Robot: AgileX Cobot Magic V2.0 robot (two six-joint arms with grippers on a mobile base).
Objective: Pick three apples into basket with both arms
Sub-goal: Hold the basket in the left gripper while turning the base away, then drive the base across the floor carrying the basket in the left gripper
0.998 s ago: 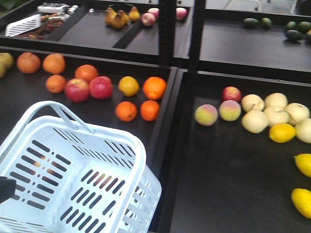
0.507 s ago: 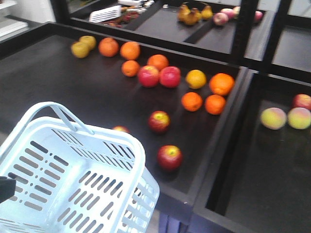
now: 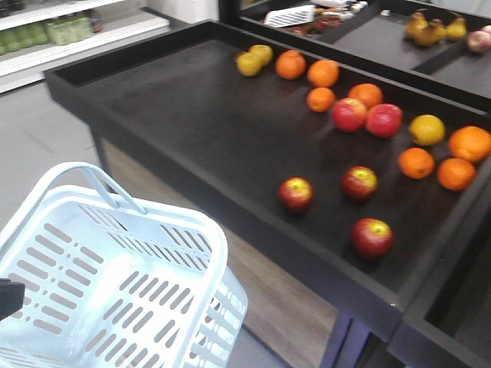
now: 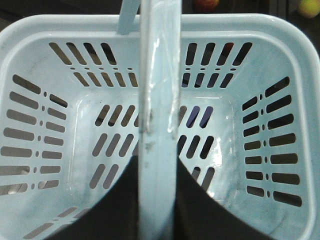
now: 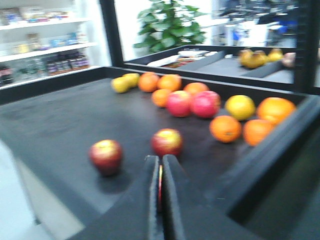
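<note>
3 dark apples (image 3: 359, 182) lie apart on the black bench (image 3: 176, 115), nr its front edge; 2 pink-red apples (image 3: 367, 117) + 7 oranges (image 3: 323, 73) sit behind. 1 basket (image 3: 115, 230) is lower left, off the bench, its handle clenched in the left claw (image 4: 157, 175). Right claw (image 5: 160, 172) is pinched closed, holding nothing. Grey floor (image 3: 38, 153), stocked shelf (image 3: 69, 31) at left.

Front view overlooks basket (image 3: 165, 221) and apples (image 3: 360, 182); left wrist peers into basket, right skims apples.
</note>
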